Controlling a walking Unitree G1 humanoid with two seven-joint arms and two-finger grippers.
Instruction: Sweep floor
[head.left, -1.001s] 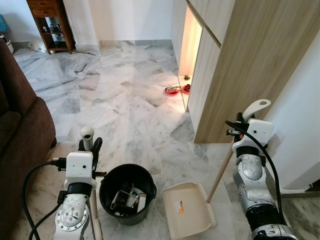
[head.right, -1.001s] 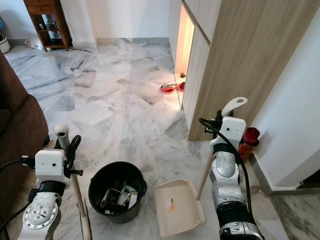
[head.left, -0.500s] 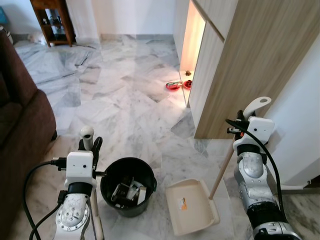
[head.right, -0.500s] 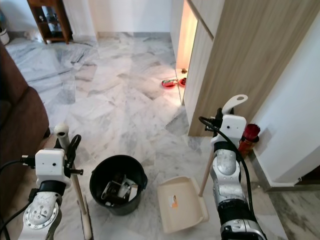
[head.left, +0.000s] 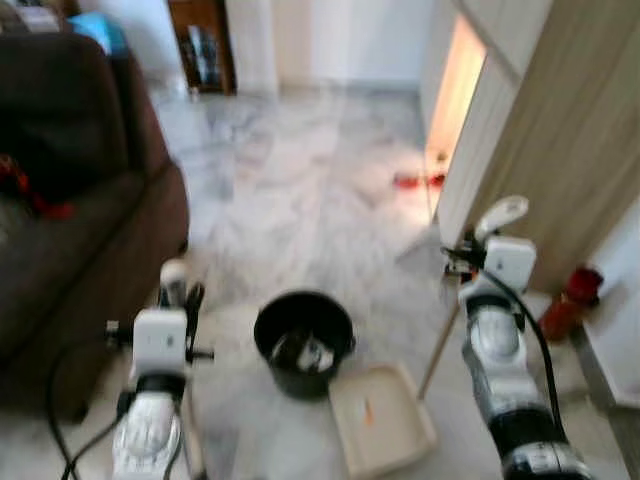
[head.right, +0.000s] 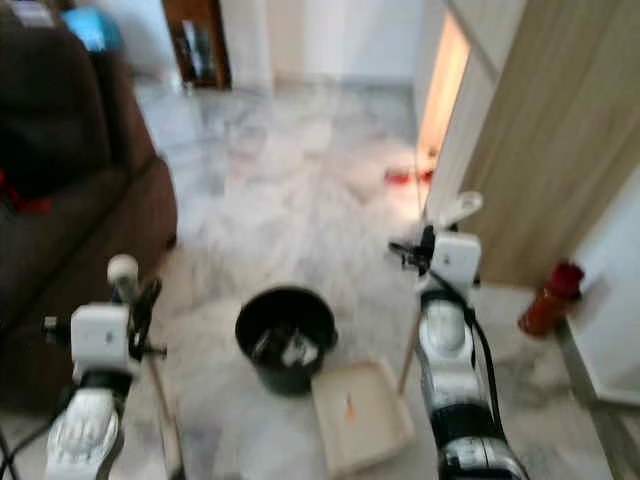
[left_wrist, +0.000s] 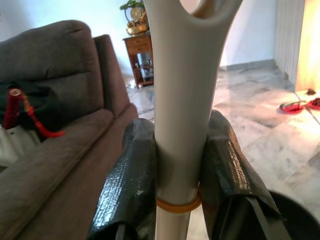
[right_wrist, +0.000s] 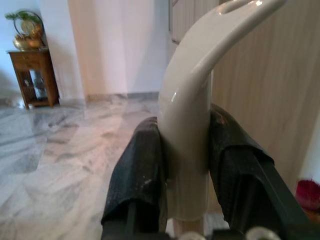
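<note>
The left gripper (left_wrist: 176, 165) is clamped on the broom handle (left_wrist: 182, 100), which is held upright between both fingers (left_wrist: 131, 175). The right gripper (right_wrist: 184, 165) is closed on the dustpan handle (right_wrist: 192, 120) — the cream dustpan (head.left: 380, 418) lies on the marble floor (head.left: 300, 190), just beside the black bucket (head.left: 303, 340). A brown sofa (head.left: 70, 200) stands to the left.

brown sofa (head.left: 70, 190), wooden cabinet (head.left: 560, 130), red bottle (head.left: 562, 305)

Count on view: one black bucket (head.left: 303, 338) at centre frame; one cream dustpan (head.left: 380, 420) at lower centre; one brown sofa (head.left: 70, 200) at left; one red bottle (head.left: 562, 305) at right; two grippers, left (left_wrist: 177, 165) and right (right_wrist: 184, 165).
</note>
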